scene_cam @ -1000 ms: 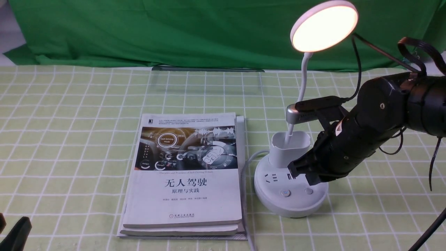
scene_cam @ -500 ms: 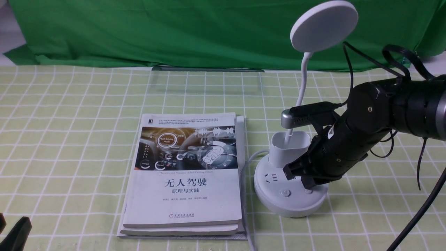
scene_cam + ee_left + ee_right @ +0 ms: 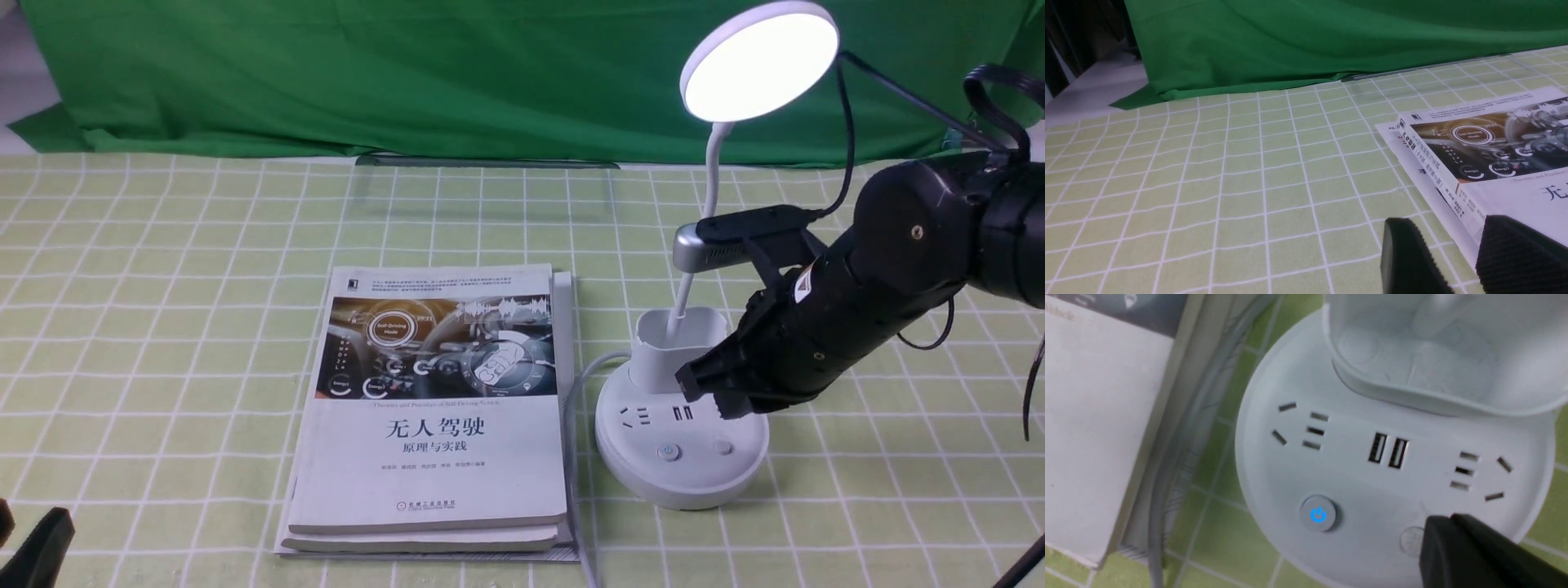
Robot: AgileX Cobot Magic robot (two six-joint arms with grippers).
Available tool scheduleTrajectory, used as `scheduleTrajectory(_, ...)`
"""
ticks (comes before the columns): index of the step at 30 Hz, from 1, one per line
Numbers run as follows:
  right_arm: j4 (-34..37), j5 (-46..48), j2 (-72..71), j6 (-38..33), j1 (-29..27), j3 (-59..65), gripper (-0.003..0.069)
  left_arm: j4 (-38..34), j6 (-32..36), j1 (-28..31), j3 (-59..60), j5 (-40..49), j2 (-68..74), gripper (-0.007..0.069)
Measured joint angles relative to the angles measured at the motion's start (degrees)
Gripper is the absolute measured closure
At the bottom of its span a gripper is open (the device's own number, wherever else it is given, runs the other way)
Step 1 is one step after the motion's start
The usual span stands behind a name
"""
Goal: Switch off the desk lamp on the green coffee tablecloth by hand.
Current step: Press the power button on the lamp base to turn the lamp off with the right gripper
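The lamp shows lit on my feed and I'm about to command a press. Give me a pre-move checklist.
1. Desk lamp off: not ok, its disc head glows white.
2. Right gripper shut for poking: ok.
3. Tip over the plain button: ok, at its edge in the right wrist view.
4. Tip touching that button: cannot tell.
5. Lit power button clear of the tip: ok.
6. Left gripper out of the way: ok, open, beside the books.
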Motion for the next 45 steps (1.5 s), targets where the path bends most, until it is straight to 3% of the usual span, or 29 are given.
scheduleTrajectory(9,0.38,1.12,5.33,-1.05,0.66,-0.66,0.0616,0.05,0.0,0.0,0.0,0.0,0.0,0.0382)
scheduleTrajectory(27,-0.25,0.54,-1.16,-1.24,0.66,-0.04,0.0616,0.05,0.0,0.0,0.0,0.0,0.0,0.0382)
scheduleTrajectory(45,-0.21,-2.13,3.83,-0.93,0.66,1.66,0.0615,0.05,0.0,0.0,0.0,0.0,0.0,0.0382)
